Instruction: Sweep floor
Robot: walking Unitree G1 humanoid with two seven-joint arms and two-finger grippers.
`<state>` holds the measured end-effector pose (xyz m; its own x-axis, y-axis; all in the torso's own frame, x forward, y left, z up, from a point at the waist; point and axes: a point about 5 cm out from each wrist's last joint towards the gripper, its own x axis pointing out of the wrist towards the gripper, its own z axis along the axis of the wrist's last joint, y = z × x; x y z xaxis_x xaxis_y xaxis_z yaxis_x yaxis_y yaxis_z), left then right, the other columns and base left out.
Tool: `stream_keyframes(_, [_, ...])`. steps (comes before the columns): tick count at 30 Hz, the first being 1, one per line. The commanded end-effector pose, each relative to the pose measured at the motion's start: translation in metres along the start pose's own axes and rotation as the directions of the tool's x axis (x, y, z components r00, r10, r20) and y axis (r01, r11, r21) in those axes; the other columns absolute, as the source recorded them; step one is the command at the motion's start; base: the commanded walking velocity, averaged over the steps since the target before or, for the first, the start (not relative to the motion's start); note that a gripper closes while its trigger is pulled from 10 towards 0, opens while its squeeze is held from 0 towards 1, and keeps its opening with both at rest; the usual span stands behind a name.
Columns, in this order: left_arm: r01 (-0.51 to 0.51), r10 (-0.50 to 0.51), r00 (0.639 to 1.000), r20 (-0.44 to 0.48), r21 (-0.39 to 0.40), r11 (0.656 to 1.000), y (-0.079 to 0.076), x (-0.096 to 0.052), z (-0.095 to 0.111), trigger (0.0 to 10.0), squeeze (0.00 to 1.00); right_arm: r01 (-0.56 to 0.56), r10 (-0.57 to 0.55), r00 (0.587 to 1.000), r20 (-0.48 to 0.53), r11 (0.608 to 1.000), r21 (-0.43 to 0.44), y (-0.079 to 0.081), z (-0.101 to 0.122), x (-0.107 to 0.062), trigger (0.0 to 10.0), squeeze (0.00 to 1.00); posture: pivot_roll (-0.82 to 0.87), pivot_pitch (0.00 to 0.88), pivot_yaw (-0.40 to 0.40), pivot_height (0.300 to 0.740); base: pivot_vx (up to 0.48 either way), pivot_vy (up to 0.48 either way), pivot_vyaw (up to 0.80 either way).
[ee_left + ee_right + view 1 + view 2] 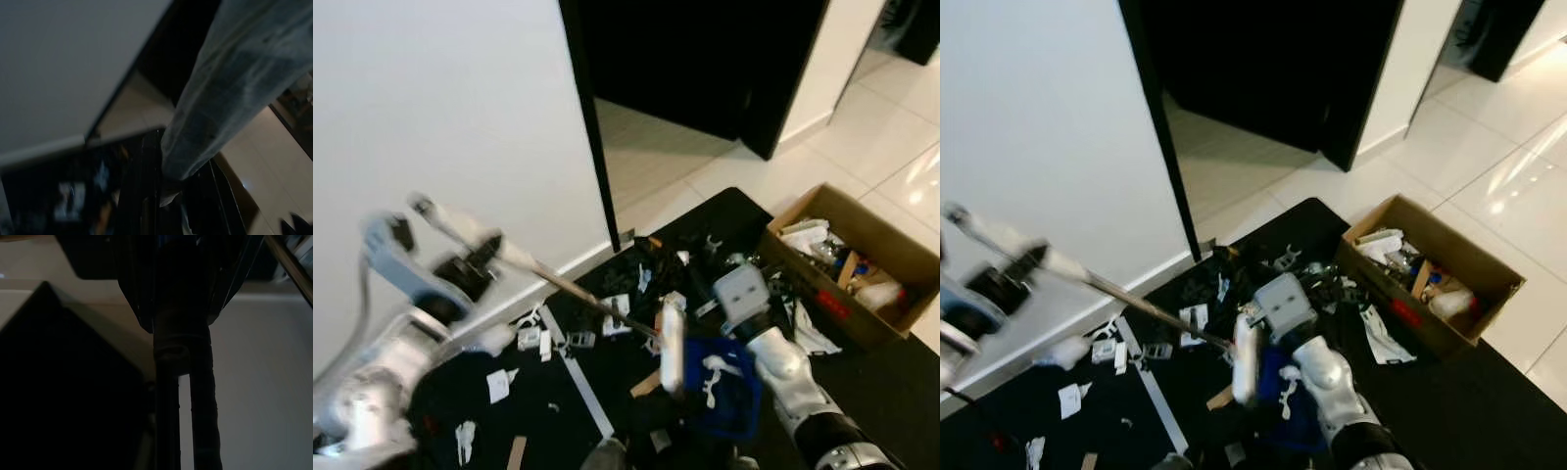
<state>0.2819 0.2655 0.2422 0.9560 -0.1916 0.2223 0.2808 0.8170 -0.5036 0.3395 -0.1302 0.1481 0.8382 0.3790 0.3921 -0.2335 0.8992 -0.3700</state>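
Observation:
My left gripper is shut on the padded grip of a broom. Its thin handle slants from the upper left down to the pale broom head on the black mat. In the left wrist view the grey padded grip runs close past the dark fingers. The right gripper is shut on the handle of a blue dustpan, which sits just right of the broom head. White scraps and dark bits of litter lie scattered on the mat.
An open cardboard box with rubbish stands at the right on the mat. A white wall is on the left, ending at a black door frame. Pale tiled floor lies beyond.

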Motion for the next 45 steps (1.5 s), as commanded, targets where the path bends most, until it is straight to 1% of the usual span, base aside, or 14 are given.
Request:
stream_keyframes(1, [0.02,-0.021,0.998,0.057,0.016,1.0,0.001,-0.001,0.018,10.0,0.0,0.059,-0.06,0.994,0.091,0.998,0.017,-0.007,0.017,0.006,10.0,0.0,0.18,0.283,0.147,0.74,0.0,0.0,0.0])
stream_keyframes(5, [-0.091,0.076,0.987,0.144,0.103,0.991,0.017,0.006,0.048,10.0,0.0,0.09,-0.092,0.983,0.159,0.996,0.022,-0.012,0.032,0.009,10.0,0.0,0.18,0.272,0.165,0.74,0.0,0.0,0.0])
stream_keyframes(6, [-0.091,0.076,0.987,0.144,0.103,0.991,0.017,0.006,0.048,10.0,0.0,0.09,-0.092,0.983,0.159,0.996,0.022,-0.012,0.032,0.009,10.0,0.0,0.18,0.272,0.165,0.74,0.0,0.0,0.0])
stream_keyframes(7, [-0.182,0.156,0.966,0.209,0.113,0.977,0.027,0.009,0.063,10.0,0.0,0.104,-0.108,0.976,0.187,0.994,0.031,-0.015,0.039,0.011,10.0,0.0,0.17,0.267,0.17,0.74,0.0,0.0,0.0])
stream_keyframes(8, [-0.214,0.185,0.955,0.231,0.11,0.971,0.031,0.01,0.068,10.0,0.0,0.11,-0.115,0.974,0.196,0.993,0.036,-0.016,0.041,0.012,10.0,0.0,0.17,0.267,0.17,0.74,0.0,0.0,0.0])
stream_keyframes(15, [-0.286,0.251,0.929,0.272,0.096,0.953,0.039,0.01,0.075,10.0,0.0,0.17,-0.181,0.953,0.241,0.983,0.067,-0.031,0.057,0.021,10.0,0.0,0.17,0.251,0.167,0.74,0.0,0.0,0.0])
stream_keyframes(19, [-0.276,0.245,0.936,0.254,0.097,0.956,0.037,0.01,0.066,10.0,0.0,0.191,-0.199,0.943,0.267,0.98,0.058,-0.041,0.066,0.024,10.0,0.0,0.16,0.246,0.157,0.74,0.0,0.0,0.0])
stream_keyframes(21, [-0.259,0.235,0.945,0.228,0.085,0.962,0.035,0.01,0.052,10.0,0.0,0.221,-0.224,0.931,0.287,0.974,0.044,-0.057,0.076,0.025,10.0,0.0,0.15,0.24,0.147,0.74,0.0,0.0,0.0])
stream_keyframes(30, [-0.232,0.21,0.963,0.172,0.123,0.965,0.03,0.014,0.027,10.0,0.0,0.272,-0.274,0.915,0.297,0.961,0.047,-0.08,0.087,0.022,10.0,0.0,0.14,0.232,0.134,0.74,0.0,0.0,0.0])
stream_keyframes(33, [-0.232,0.21,0.964,0.163,0.133,0.964,0.029,0.014,0.025,10.0,0.0,0.266,-0.269,0.915,0.3,0.963,0.05,-0.081,0.09,0.021,10.0,0.0,0.13,0.231,0.134,0.74,0.0,0.0,0.0])
stream_keyframes(38, [-0.253,0.243,0.967,0.073,0.197,0.947,0.027,0.013,0.004,10.0,0.0,0.241,-0.251,0.919,0.303,0.968,0.071,-0.077,0.098,0.016,10.0,0.0,0.12,0.228,0.136,0.74,0.0,0.0,0.0])
stream_keyframes(39, [-0.26,0.262,0.965,0.023,0.241,0.935,0.026,0.014,-0.008,10.0,0.0,0.253,-0.267,0.914,0.305,0.964,0.083,-0.079,0.099,0.016,10.0,0.0,0.12,0.227,0.136,0.74,0.0,0.0,0.0])
stream_keyframes(42, [-0.25,0.262,0.965,-0.007,0.276,0.928,0.023,0.014,-0.015,10.0,0.0,0.263,-0.279,0.911,0.305,0.96,0.093,-0.081,0.1,0.016,10.0,0.0,0.12,0.226,0.136,0.74,0.0,0.0,0.0])
stream_keyframes(45, [-0.233,0.289,0.952,-0.103,0.373,0.898,0.016,0.015,-0.037,10.0,0.0,0.292,-0.34,0.895,0.288,0.936,0.197,-0.085,0.101,0.02,10.0,0.0,0.11,0.217,0.13,0.74,0.0,0.0,0.0])
